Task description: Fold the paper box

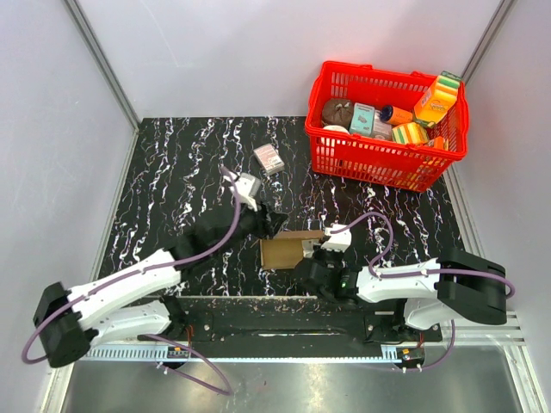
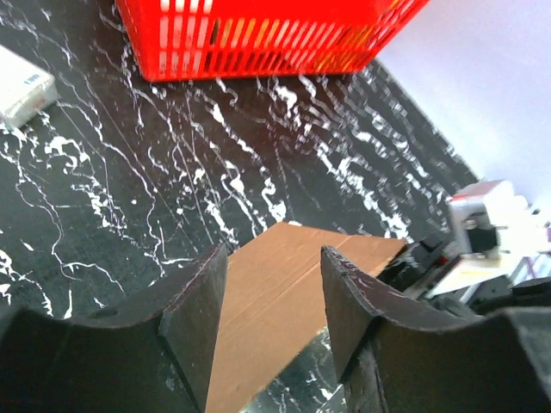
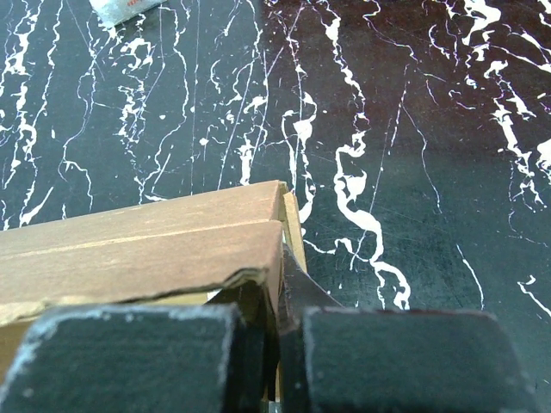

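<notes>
The paper box (image 1: 282,252) lies flat on the worktop (image 1: 172,172), centre, near the arms. The right tool (image 3: 277,344) pinches its right edge, fingers pressed together. The left tool (image 2: 274,301) (fingers spread) hovers over its far left corner, with cardboard showing between them.

The paper box (image 3: 146,245) is plain brown cardboard, matt and fibrous, with a rough, slightly frayed cut edge. The table (image 1: 172,172) has a smooth black top veined in white like marble, with a faint sheen. The basket (image 1: 370,165) is glossy red plastic lattice. The left gripper (image 2: 274,262) has matt black fingers (image 2: 194,327), perhaps rubbery, scuffed pale at the edges.
</notes>
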Robot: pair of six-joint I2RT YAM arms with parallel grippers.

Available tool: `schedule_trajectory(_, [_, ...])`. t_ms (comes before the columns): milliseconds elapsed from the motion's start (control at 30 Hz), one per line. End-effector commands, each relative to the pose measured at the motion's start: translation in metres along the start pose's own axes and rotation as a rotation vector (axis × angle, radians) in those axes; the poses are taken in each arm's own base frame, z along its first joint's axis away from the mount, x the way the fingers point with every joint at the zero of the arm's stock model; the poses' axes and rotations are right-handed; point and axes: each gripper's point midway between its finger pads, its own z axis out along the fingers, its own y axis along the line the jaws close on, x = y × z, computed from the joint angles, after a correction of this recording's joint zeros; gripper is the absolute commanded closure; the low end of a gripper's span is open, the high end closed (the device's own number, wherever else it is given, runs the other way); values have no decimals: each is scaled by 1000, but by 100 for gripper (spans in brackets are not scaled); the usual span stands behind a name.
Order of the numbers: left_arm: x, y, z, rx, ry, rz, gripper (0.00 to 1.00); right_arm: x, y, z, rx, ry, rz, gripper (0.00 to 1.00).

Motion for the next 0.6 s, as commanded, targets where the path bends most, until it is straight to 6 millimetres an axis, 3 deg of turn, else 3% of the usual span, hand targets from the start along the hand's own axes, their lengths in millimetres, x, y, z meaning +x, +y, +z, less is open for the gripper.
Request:
schedule_trajectory(0, [13, -10, 25, 48, 71, 37, 49, -9, 7, 0, 2, -43, 42, 98])
schedule_trajectory(133, [40, -6, 34, 47, 140, 31, 52, -8, 7, 0, -3, -39, 47, 90])
schedule_trajectory(233, [51, -4, 36, 50, 162, 27, 53, -8, 7, -1, -4, -38, 49, 88])
schedule_trajectory(400, [63, -1, 34, 53, 184, 20, 55, -9, 7, -1, -8, -33, 52, 72])
schedule_trajectory(567, [76, 3, 32, 51, 201, 4, 55, -10, 7, -2, -15, -29, 62, 67])
